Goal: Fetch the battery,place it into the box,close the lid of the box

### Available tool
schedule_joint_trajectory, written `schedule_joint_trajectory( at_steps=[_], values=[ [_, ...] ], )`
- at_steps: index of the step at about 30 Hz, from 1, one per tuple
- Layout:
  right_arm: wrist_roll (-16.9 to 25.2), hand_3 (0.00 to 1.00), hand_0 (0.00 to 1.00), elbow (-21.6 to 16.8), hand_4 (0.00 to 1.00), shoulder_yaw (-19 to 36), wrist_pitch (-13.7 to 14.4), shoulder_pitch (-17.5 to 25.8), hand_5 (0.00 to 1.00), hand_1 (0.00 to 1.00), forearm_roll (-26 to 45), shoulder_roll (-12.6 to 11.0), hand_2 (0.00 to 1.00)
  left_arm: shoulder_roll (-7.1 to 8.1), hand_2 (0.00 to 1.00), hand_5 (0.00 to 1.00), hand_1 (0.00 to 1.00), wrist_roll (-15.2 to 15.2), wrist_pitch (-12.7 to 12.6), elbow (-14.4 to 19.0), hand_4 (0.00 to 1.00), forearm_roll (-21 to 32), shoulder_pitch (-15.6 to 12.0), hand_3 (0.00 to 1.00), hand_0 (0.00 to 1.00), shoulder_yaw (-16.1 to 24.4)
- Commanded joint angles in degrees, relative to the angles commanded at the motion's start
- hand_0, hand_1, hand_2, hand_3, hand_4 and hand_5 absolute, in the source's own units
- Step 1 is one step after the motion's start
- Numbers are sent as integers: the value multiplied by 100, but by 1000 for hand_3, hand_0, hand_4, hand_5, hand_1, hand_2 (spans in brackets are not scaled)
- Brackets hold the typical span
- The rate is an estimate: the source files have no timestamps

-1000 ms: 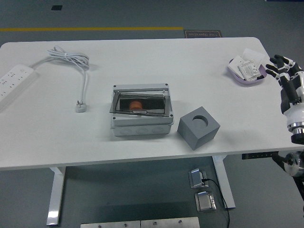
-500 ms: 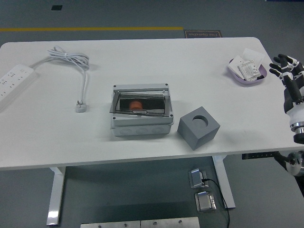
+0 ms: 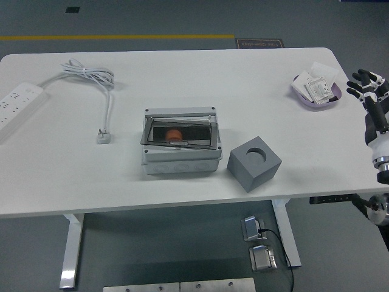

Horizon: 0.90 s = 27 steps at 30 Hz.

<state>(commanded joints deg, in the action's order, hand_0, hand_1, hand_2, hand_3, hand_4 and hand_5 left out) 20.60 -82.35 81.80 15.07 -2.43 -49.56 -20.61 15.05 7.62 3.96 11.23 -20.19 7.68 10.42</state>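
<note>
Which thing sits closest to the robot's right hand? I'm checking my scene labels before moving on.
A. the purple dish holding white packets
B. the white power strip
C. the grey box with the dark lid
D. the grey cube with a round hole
A: the right hand is at the table's right edge, just beside the purple dish, while the other items lie further left.

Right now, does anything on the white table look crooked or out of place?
Yes. The dark see-through lid on the grey plastic box sits skewed, not square with the box's rim. Something orange shows under it.
</note>
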Motion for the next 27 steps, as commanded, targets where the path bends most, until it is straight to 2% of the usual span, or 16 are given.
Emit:
schedule_joint_trajectory(
  at_steps=[27],
  values=[
    [-80,659,721,58,708,-25,11,-22,509,674,-86,26,705,69,759,300,770,10,16,7,487,143,32,811,766,-107]
  ],
)
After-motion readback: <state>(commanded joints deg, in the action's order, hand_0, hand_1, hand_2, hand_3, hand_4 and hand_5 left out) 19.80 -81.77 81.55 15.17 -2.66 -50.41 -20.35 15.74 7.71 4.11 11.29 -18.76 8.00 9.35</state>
